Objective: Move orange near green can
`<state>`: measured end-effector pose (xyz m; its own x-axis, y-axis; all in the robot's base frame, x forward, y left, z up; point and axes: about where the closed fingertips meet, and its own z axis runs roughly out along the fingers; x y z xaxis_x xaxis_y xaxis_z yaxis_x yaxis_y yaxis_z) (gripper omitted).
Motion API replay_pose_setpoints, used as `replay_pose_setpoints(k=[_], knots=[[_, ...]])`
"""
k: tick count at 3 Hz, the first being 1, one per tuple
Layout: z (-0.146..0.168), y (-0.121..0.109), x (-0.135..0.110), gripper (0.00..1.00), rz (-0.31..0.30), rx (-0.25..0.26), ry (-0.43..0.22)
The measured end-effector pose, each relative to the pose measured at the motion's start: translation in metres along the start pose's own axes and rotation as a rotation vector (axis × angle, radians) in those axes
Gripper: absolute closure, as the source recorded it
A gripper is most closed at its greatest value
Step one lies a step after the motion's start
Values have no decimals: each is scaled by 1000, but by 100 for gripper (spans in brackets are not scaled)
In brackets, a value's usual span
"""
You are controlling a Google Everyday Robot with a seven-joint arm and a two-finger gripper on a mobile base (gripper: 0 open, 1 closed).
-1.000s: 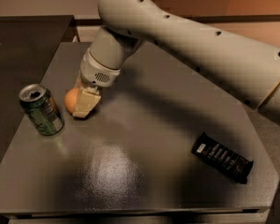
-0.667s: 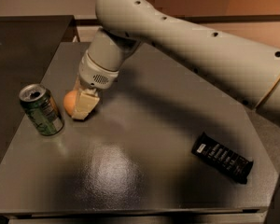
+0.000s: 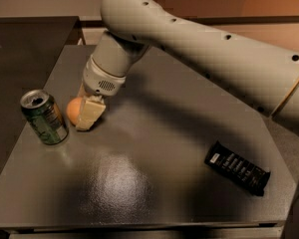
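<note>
Nearly done: gripper (image 3: 83, 114) low at the table (image 3: 139, 183) left side, apparently letting go of the orange (image 3: 74, 110), just beside the green can (image 3: 45, 117); next calls for lifting clear without nudging either.

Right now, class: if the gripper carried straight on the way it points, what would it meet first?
Probably the table: the gripper points down beside the orange, nearly on its surface.

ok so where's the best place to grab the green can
Probably mid-body of the green can, coming level from its open camera-facing side: it stands upright with straight round walls. The gripper, letting go of the orange, sits close beside it.
</note>
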<state>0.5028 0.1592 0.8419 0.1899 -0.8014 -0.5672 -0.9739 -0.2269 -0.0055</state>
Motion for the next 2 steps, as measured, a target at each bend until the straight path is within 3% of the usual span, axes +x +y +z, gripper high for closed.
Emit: replay_pose_setpoints(k=[1,2], knots=[[1,1,-1,0,-1,-2,1],[1,1,-1,0,-2,-2,1]])
